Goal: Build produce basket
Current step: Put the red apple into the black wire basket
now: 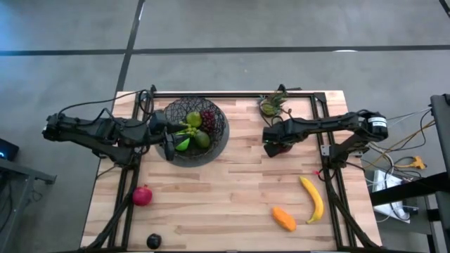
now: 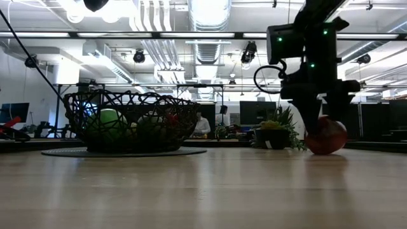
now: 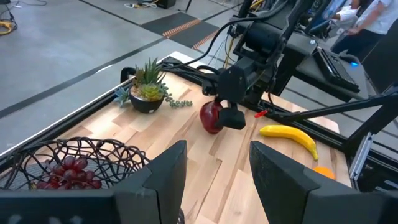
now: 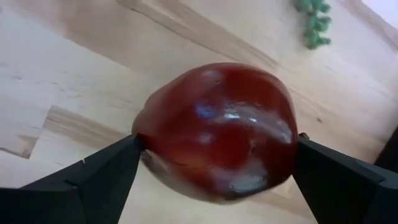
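Observation:
The dark wire basket (image 1: pixel 190 130) stands at the table's far left on a flat grey disc. It holds a green apple, green and purple grapes and an avocado. My left gripper (image 1: pixel 169 147) is open and empty above the basket's left side. Its fingers (image 3: pixel 168 180) show in the left wrist view, with the basket (image 3: pixel 74 162) below them. My right gripper (image 1: pixel 274 144) is shut on a red apple (image 4: pixel 217 130) at the table's far right. The apple also shows in the low view (image 2: pixel 325 135) and in the left wrist view (image 3: pixel 210 117). My right gripper pinches the red apple between its two fingers, one fingertip (image 4: pixel 127 152) on each of two opposite sides of the apple (image 4: pixel 155 134). The fingers come from above, pointing down. The apple's underside seems to rest on the table (image 2: pixel 324 152).
A small potted plant (image 1: pixel 273 104) stands just beyond the right gripper. A banana (image 1: pixel 313 199) and an orange piece (image 1: pixel 283 218) lie at the near right. A red fruit (image 1: pixel 142 195) and a dark plum (image 1: pixel 153 241) lie at the near left. Bare wood (image 1: pixel 218 190) lies between them.

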Tool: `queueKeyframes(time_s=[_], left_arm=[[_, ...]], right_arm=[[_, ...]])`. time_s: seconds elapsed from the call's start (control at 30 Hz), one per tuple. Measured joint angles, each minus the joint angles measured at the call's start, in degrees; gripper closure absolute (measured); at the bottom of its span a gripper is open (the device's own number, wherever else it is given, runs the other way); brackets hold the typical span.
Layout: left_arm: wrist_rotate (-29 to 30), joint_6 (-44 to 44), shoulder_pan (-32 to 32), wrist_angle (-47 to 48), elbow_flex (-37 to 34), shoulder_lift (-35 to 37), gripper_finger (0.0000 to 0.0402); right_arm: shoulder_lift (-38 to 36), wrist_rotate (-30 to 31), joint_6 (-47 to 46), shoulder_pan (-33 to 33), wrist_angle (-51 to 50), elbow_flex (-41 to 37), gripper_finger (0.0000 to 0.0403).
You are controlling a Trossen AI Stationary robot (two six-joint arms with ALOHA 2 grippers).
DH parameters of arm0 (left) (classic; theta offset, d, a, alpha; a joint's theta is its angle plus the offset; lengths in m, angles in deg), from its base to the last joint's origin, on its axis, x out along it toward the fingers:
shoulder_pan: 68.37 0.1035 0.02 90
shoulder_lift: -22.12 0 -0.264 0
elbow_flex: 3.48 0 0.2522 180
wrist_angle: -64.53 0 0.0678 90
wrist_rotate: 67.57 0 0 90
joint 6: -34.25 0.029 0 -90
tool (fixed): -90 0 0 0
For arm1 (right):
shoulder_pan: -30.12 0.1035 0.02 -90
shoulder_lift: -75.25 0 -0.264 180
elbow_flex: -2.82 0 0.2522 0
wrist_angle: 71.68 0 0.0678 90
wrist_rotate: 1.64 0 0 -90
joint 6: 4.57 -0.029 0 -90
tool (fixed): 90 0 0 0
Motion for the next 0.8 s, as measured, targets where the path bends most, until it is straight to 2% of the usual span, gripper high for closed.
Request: queueKeyframes(time_s=[0.17,0.4,0.63,0.8], left_arm=[[0.0,0.0,0.01,0.03,0.0,0.02,0.0243],[0.0,0.02,0.01,0.04,0.04,0.02,0.0243],[0.0,0.07,0.01,0.04,0.04,0.04,0.0243],[0.01,0.07,0.01,-0.58,0.04,0.11,0.0243]], right_arm=[[-0.49,-0.09,2.96,0.04,2.84,0.0,0.0034],[-4.67,-1.27,5.8,0.11,3.88,2.24,0.0089],[-6.12,-0.83,10.8,0.35,5.39,11.35,0.0117],[-2.61,-0.86,16.72,0.74,8.93,21.89,0.0119]])
